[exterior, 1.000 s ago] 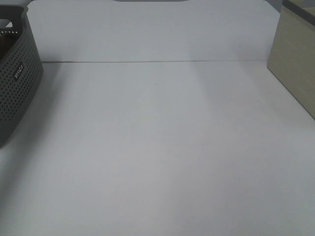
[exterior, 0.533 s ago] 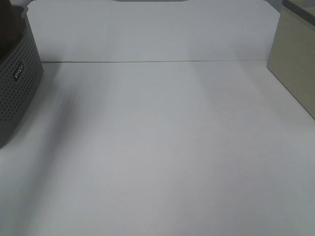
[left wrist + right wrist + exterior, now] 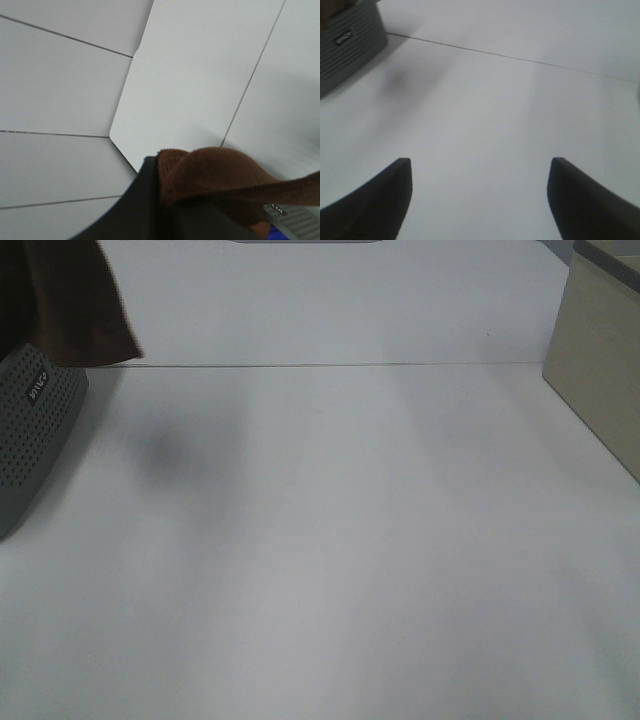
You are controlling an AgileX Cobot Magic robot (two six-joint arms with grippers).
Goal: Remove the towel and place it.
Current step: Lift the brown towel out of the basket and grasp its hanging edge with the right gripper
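The dark reddish-brown towel (image 3: 65, 300) hangs at the top left of the exterior high view, above the grey perforated basket (image 3: 30, 430), casting a faint shadow on the table. The left wrist view shows the towel (image 3: 220, 172) bunched against the dark finger of my left gripper (image 3: 165, 205), which is shut on it. That gripper itself is out of the exterior high view. My right gripper (image 3: 480, 195) hovers over bare white table with its jaws wide apart and nothing between them. A corner of the basket (image 3: 350, 45) shows far off in the right wrist view.
A pale beige box (image 3: 600, 370) stands at the right edge of the white table (image 3: 340, 540). The white table top continues beyond a thin seam.
The towel has risen out of the basket and swung into view at the top left, spreading to the right. The right gripper has not moved.
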